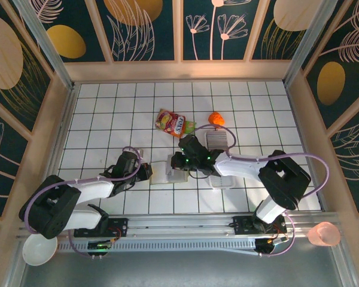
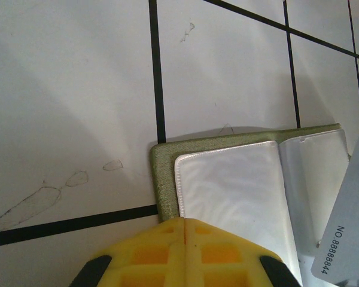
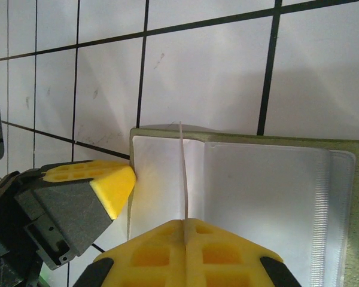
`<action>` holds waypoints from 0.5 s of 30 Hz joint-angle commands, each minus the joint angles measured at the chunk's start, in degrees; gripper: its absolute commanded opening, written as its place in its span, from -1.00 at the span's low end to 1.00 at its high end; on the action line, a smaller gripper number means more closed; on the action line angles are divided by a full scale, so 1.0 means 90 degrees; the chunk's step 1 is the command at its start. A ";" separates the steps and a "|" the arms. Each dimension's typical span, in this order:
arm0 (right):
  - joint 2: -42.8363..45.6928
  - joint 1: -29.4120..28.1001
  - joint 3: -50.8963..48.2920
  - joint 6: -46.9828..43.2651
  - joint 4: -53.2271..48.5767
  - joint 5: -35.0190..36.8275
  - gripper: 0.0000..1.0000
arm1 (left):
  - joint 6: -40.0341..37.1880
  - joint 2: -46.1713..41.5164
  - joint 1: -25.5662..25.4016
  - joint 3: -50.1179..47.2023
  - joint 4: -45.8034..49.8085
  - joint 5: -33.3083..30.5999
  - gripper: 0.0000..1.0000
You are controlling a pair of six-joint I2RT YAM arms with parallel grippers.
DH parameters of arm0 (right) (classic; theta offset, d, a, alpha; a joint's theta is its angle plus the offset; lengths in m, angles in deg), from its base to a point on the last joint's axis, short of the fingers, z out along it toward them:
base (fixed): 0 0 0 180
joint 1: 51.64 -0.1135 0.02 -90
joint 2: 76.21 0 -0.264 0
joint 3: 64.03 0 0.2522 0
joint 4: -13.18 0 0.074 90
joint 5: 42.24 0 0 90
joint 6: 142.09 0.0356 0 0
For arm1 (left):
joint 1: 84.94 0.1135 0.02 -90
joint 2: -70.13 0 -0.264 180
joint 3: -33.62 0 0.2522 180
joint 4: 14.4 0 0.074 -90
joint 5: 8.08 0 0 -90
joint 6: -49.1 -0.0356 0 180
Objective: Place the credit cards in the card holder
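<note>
Left claw (image 2: 185,226): yellow ribbed plastic tips fully together with nothing between them, pressing on the nearest rim of the olive-green, rectangular, grainy folding card holder (image 2: 163,179). The holder lies spread open directly ahead of the claw on the white, black-gridded tabletop (image 2: 78,89). Risk 1: this hold is only a press on a narrow rim, so if the tips slip off, the holder could skate on the smooth surface or fold shut. Holder interior: clear, glossy, soft plastic sleeves, slightly rippled, over a pale lining; slot mouths cannot be made out. To the right of the left claw, 1 thin, stiff, grey rectangular credit card (image 2: 347,224) with a printed number hangs over the sleeves near the centre fold; contact cannot be told. Risk 2: the card's leading edge may catch the fold or ride on top of a sleeve instead of entering, then bow or twist in the pinch. Right claw (image 3: 185,227): tips clamped flat on that card, holder straight ahead. Past the right claw's wrist, the other grey and silvery credit cards (image 1: 217,139) stand on edge as 1 striped block.
</note>
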 commanded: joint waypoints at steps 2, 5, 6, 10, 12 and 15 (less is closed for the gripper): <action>0.0016 0.0034 -0.0091 0.0051 0.0138 -0.0081 -1.00 | -0.0123 -0.0015 -0.0034 -0.0026 0.0319 -0.0076 -1.00; 0.0005 0.0030 -0.0126 0.0092 0.0185 -0.0110 -1.00 | -0.0126 -0.0025 -0.0043 -0.0027 0.0313 -0.0076 -1.00; -0.0001 0.0028 -0.0138 0.0106 0.0215 -0.0123 -1.00 | -0.0119 -0.0031 -0.0043 -0.0026 0.0318 -0.0082 -1.00; -0.0102 0.0027 -0.0150 0.0098 0.0222 -0.0169 -1.00 | -0.0122 -0.0043 -0.0045 -0.0036 0.0307 -0.0095 -1.00; -0.0121 0.0028 -0.0169 0.0112 0.0225 -0.0193 -1.00 | -0.0119 -0.0054 -0.0049 -0.0036 0.0304 -0.0095 -1.00; -0.0135 0.0028 -0.0212 0.0154 0.0302 -0.0259 -1.00 | -0.0124 -0.0049 -0.0062 -0.0031 0.0300 -0.0105 -1.00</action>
